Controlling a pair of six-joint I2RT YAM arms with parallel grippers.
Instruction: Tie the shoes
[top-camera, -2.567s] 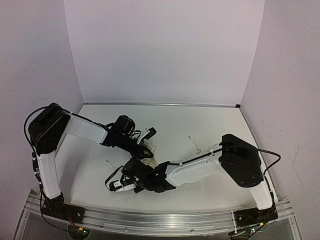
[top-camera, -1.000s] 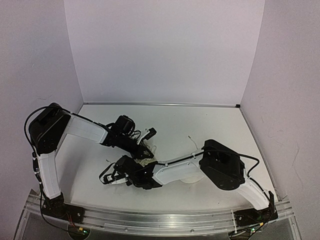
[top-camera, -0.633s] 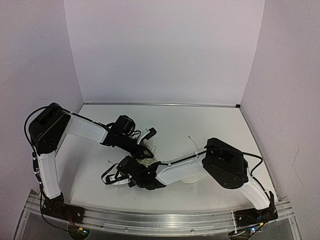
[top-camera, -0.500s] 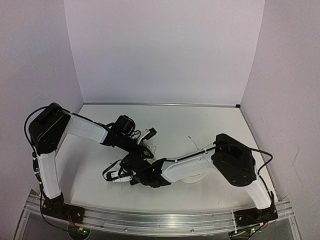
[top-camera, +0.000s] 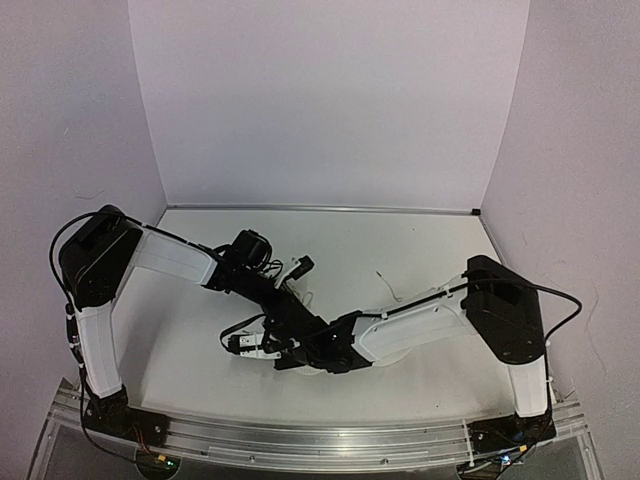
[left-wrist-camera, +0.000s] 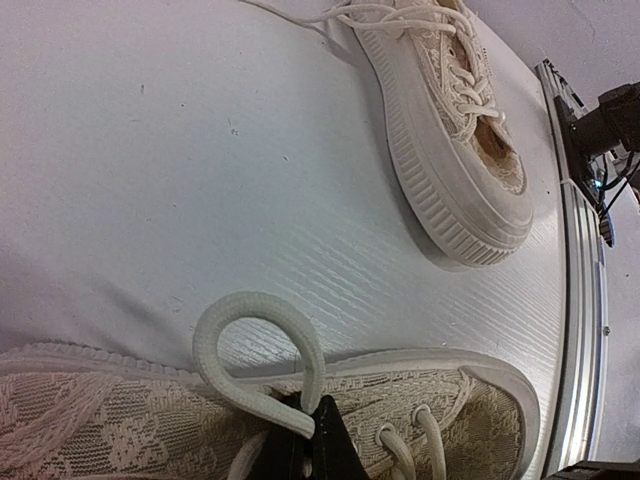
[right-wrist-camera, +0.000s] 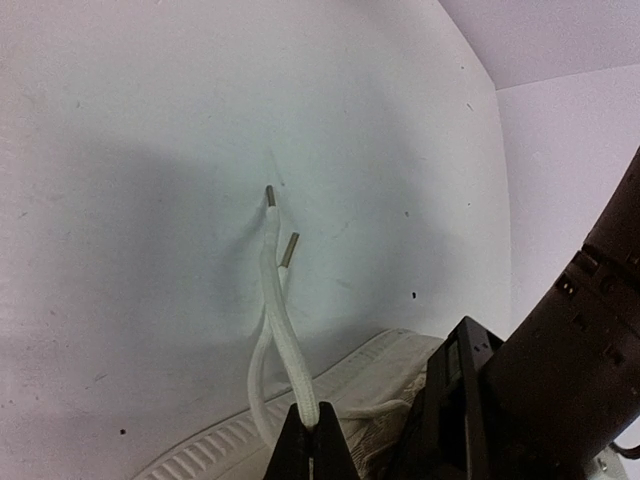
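In the left wrist view, my left gripper (left-wrist-camera: 312, 428) is shut on a loop of white lace (left-wrist-camera: 250, 320) just above the near cream shoe (left-wrist-camera: 420, 400). The second cream shoe (left-wrist-camera: 450, 130) lies apart at the upper right. In the right wrist view, my right gripper (right-wrist-camera: 312, 425) is shut on a white lace (right-wrist-camera: 285, 340) whose two tipped ends (right-wrist-camera: 271, 196) rest on the table. That shoe's ribbed sole (right-wrist-camera: 230, 445) lies below. In the top view, both grippers, left (top-camera: 292, 292) and right (top-camera: 243, 344), meet at the table's middle-left, and the arms hide most of both shoes.
White table (top-camera: 400, 250) with purple walls behind and at both sides. The right arm (top-camera: 420, 325) stretches across the table's front. The left arm's black wrist (right-wrist-camera: 560, 350) sits close beside my right gripper. A metal rail (left-wrist-camera: 580, 250) runs along the near edge.
The right arm's elbow has swung out to the right and its gripper has shifted slightly right and away, still holding the lace. The left arm has barely moved.
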